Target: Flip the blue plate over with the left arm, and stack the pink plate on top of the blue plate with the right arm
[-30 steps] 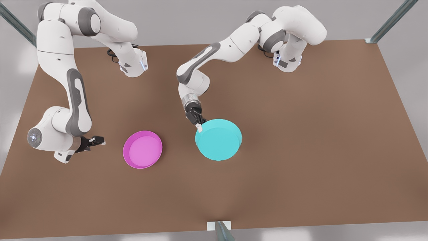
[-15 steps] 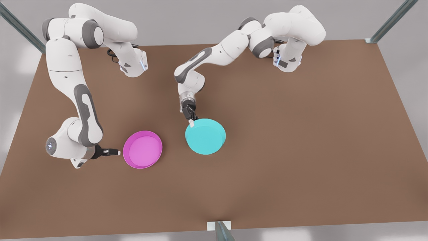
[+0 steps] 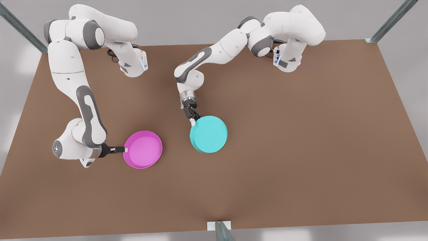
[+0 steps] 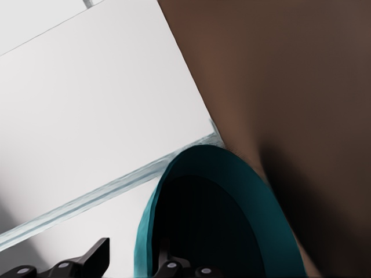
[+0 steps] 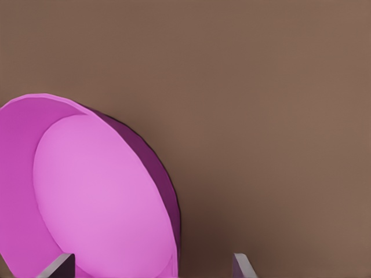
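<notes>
the blue plate (image 3: 209,134), flat underside up, is being gripped at its rim by the left gripper (image 3: 193,122); the pink plate (image 3: 143,149), hollow side up, is being straddled at its rim by the spread-wide right gripper (image 3: 124,149).

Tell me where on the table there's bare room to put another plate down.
The table is bare to the front view's right of the blue plate, and along the near edge below both plates. It is crowded around the pink plate, where the right gripper sits at its rim, and where the left gripper grips the blue plate.

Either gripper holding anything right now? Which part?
Left gripper clamps the blue plate at its rim. Right gripper is open around the pink plate's rim, holding nothing.
</notes>
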You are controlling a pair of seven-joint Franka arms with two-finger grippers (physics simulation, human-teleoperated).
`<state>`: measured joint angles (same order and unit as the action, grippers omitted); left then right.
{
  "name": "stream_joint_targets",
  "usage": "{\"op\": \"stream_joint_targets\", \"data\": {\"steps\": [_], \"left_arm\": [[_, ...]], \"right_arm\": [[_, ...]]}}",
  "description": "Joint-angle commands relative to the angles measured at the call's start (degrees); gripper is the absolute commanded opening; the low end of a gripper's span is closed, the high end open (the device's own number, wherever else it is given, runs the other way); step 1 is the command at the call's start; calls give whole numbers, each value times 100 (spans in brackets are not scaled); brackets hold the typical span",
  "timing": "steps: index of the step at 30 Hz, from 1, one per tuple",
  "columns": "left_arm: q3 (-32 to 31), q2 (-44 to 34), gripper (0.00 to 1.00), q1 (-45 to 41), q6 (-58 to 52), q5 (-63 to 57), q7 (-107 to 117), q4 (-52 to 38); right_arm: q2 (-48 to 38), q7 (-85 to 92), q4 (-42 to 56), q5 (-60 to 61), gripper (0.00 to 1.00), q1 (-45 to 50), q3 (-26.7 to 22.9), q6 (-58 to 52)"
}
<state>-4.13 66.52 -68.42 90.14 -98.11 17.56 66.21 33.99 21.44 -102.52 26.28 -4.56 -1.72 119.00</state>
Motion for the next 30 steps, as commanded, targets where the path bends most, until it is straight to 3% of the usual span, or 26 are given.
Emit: {"op": "stream_joint_targets", "data": {"steps": [1,10,11,12,14,15,22,25,28,29,30], "left_arm": [[0,-25,99,4,21,538,2,-2],[61,-95,100,-13,136,372,2989,-20],[105,-86,100,-4,118,134,3482,-11],[281,-86,100,-31,65,99,3789,-11],[334,-77,100,-22,56,90,4097,-64],[571,-86,100,-40,48,81,4466,-134],[562,81,100,-163,162,90,5407,-257],[326,28,100,-286,223,116,6135,-933],[229,-130,100,-453,145,108,8641,-1136],[167,-375,100,-488,39,352,8633,-1057],[176,-875,100,-462,100,1107,8563,-979]], "right_arm": [[3,0,13,0,100,-1,5,0],[205,-510,39,0,100,8,137,79],[222,-510,48,0,91,8,137,79],[222,-501,48,-9,75,8,137,79],[240,-334,57,-17,64,8,137,149],[240,-334,48,-26,64,8,137,246],[257,-325,48,-26,64,8,137,246],[249,-325,48,-26,70,8,137,237],[240,-334,48,-26,70,7,137,211],[231,-334,48,-26,69,-1,137,202],[231,-316,48,-26,55,-1,146,193]]}}
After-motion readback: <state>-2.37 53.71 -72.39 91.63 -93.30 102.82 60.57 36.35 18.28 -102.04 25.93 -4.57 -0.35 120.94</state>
